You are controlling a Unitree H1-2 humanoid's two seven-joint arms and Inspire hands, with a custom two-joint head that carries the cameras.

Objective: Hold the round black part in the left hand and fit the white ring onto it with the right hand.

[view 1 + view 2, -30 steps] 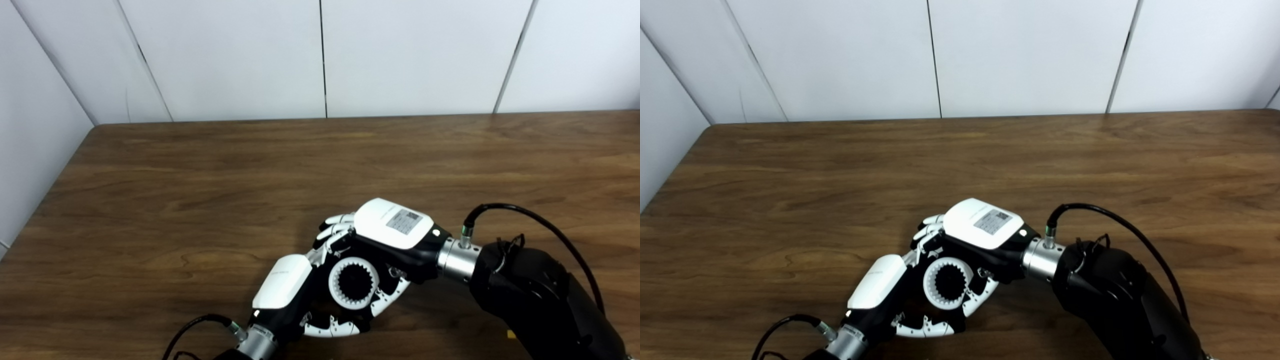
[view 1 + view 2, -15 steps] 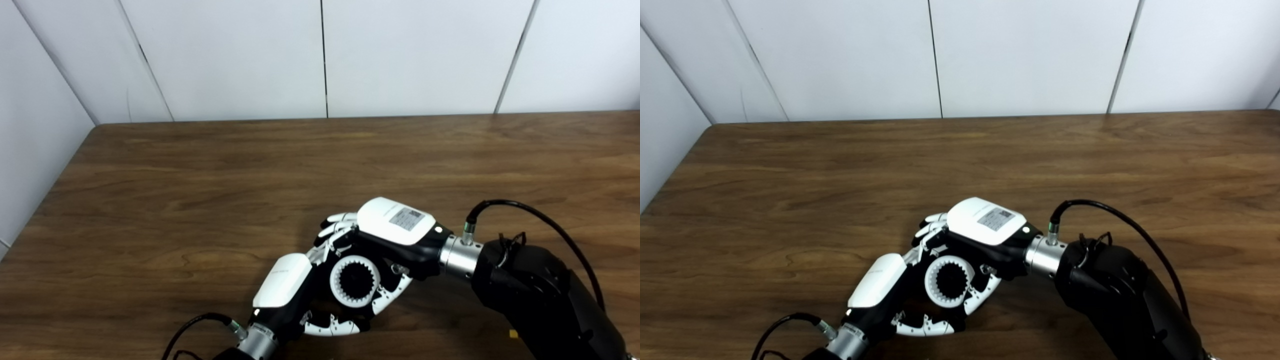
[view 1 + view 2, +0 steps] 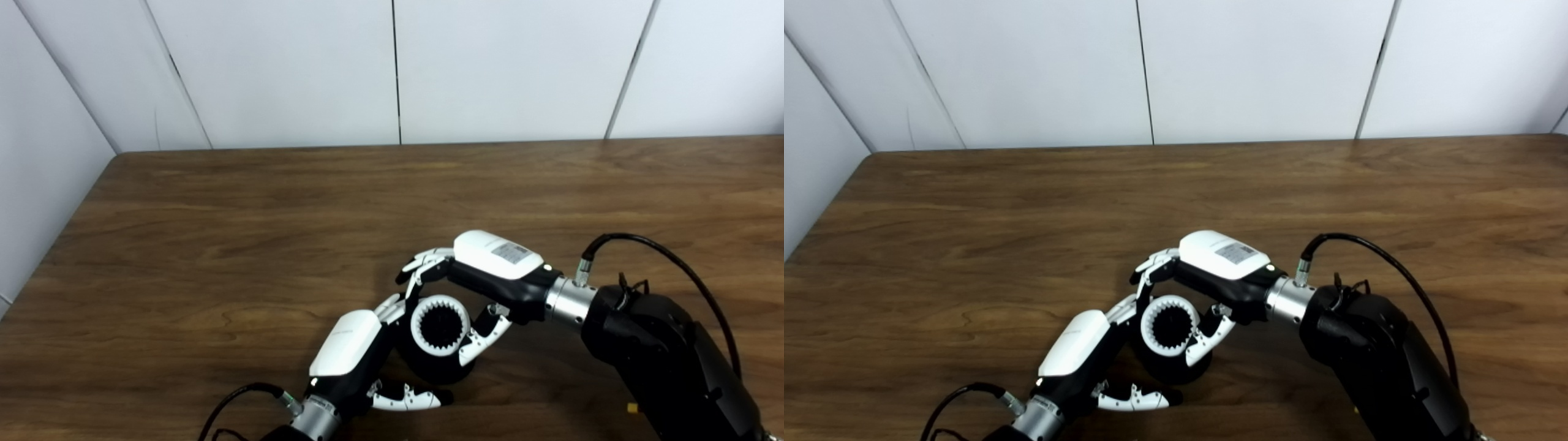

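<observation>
Change: since the earlier frames the right hand (image 3: 484, 282) has shifted a little sideways, taking the ring with it; the left hand's thumb has also dropped away from the part.
Left hand (image 3: 355, 352): white-backed robot hand, low and left of the parts; its fingers reach behind the black part and its thumb lies low in front, a little apart. Whether it truly clamps the part cannot be told, since the contact is hidden.
Round black plastic part (image 3: 436, 367): a squat dark cylinder just beyond the left hand's palm, apparently resting on the brown wooden table (image 3: 245, 214).
White toothed plastic ring (image 3: 440, 326): held by the right hand above the black part, off its centre, inner teeth showing around a dark toothed opening; it looks level, not tilted.
Right hand: arched over the ring, apparently still holding it; its fingers curl above the ring's far side and its thumb rests against the ring's near right edge.
Meaning: the ring moves with the right hand, so the fit isn't made yet; what remains seems to be lining the ring up and fitting it onto the black part.
</observation>
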